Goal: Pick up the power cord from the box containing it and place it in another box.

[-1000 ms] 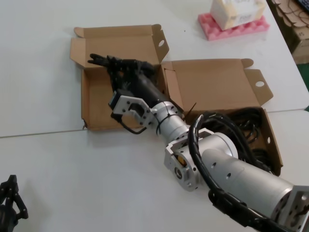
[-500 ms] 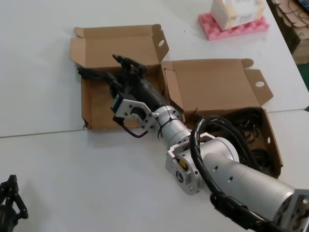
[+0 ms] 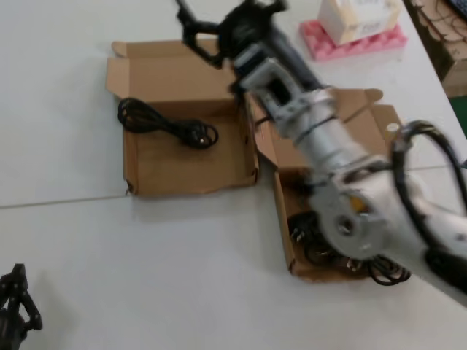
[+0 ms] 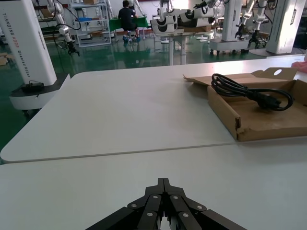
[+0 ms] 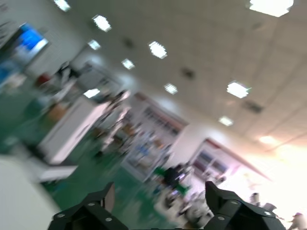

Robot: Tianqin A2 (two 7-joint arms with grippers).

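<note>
The power cord (image 3: 168, 124) lies loose as a narrow looped bundle in the far part of the left box (image 3: 182, 171). It also shows in the left wrist view (image 4: 249, 93), inside that box (image 4: 261, 122). My right gripper (image 3: 222, 16) is open and empty, raised high above the left box's lid and tilted upward. In the right wrist view (image 5: 160, 203) its fingers stand wide apart against the hall floor and furniture. The right box (image 3: 283, 219) lies partly under my right arm. My left gripper (image 3: 13, 299) is shut, parked low at the table's near left (image 4: 163, 184).
A mass of like black cords (image 3: 314, 248) fills the right box. A pink foam pad with a white carton (image 3: 350, 29) stands at the back right. Stacked cardboard (image 3: 441, 29) is at the far right edge. A table seam runs along the left box's front edge and under the right box.
My right gripper was down in the left box on the cord. It has opened, let the cord go there, and swung up and back to the right.
</note>
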